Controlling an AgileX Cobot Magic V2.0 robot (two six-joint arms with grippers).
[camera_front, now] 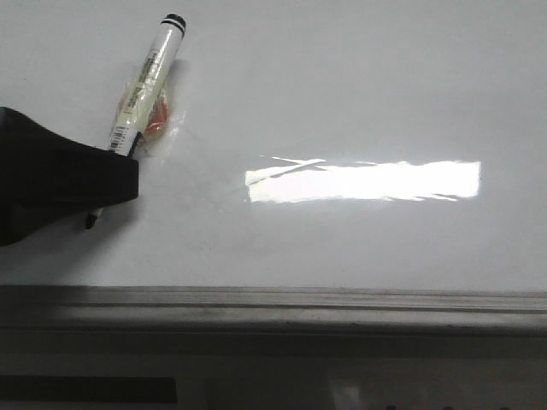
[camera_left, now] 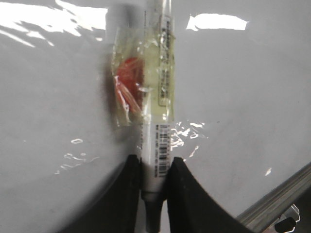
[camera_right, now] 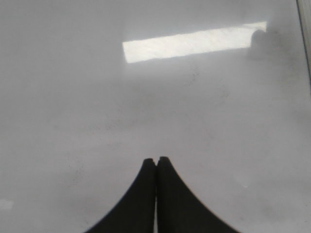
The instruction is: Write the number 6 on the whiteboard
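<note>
Large glossy white whiteboard (camera_front: 359,94) w/ grey metal frame strip along its near edge fills the front view. Left black gripper (camera_front: 107,184) sits at the board's left side, fingers (camera_left: 182,194) clamped on a white-barrelled marker (camera_front: 147,81) w/ black cap end, clear tape and an orange-red bit stuck on its barrel. Marker's dark tip (camera_front: 90,220) pokes out below the gripper, at or just above the board; contact can't be told. No drawn 6 visible near the tip. Right black gripper (camera_right: 156,162) hangs over bare board, fingertips pressed together, holding nothing.
</note>
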